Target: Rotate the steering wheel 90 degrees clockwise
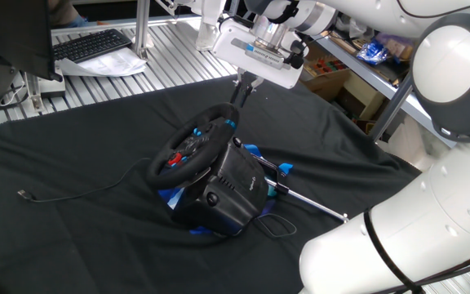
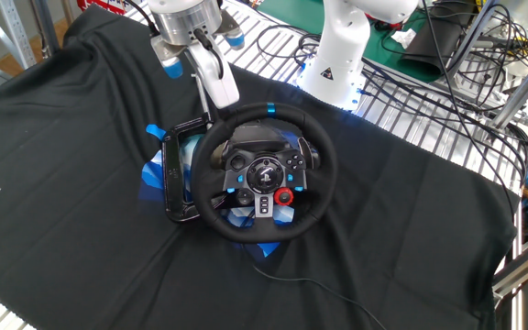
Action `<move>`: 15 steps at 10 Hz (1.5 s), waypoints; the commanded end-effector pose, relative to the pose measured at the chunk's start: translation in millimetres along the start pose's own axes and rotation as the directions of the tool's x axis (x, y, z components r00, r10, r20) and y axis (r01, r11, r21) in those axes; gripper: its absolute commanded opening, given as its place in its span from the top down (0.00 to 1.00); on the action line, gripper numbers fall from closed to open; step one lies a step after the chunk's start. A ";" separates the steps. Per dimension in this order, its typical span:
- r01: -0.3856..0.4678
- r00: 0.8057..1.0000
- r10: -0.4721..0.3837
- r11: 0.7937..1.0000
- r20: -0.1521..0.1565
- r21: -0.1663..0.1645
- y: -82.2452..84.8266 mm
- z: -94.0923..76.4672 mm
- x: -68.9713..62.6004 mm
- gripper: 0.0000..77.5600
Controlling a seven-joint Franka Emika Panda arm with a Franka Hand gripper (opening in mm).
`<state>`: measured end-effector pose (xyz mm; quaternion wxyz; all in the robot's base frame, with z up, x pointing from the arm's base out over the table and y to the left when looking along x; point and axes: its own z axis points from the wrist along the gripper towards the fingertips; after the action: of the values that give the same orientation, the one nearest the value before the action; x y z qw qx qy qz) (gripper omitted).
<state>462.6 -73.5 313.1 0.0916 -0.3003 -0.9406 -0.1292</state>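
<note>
The black steering wheel [image 2: 264, 172] stands tilted on its boxy base [image 1: 233, 189] in the middle of the black cloth. Its blue rim stripe [image 2: 271, 109] is at the top, and a red button [image 2: 285, 195] is at the hub's lower right. The wheel also shows in one fixed view [image 1: 192, 147], seen from the side. My gripper [image 2: 211, 99] hangs just above and beside the wheel's upper left rim. It is shut and holds nothing. In one fixed view the gripper [image 1: 246, 86] is just over the top of the rim.
A black cable [image 1: 80, 189] runs from the base across the cloth [image 2: 81, 211]. A metal rod with blue clamps [image 1: 300, 196] sticks out behind the base. A keyboard [image 1: 92, 45] lies on the metal table behind. A white robot base [image 2: 342, 46] stands beyond the wheel.
</note>
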 end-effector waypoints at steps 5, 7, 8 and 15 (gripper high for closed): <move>0.005 1.000 -0.005 1.000 0.003 0.000 0.3 -1.2 -0.3 0.00; 0.005 1.000 -0.005 1.000 0.003 0.000 0.3 -1.2 -0.3 0.00; 0.005 1.000 -0.005 1.000 0.003 0.000 0.3 -1.2 -0.3 0.00; 0.029 1.000 -0.029 0.999 -0.011 -0.021 0.2 11.2 -4.1 0.00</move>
<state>464.0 -72.4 301.7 0.0928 -0.2878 -0.9429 -0.1394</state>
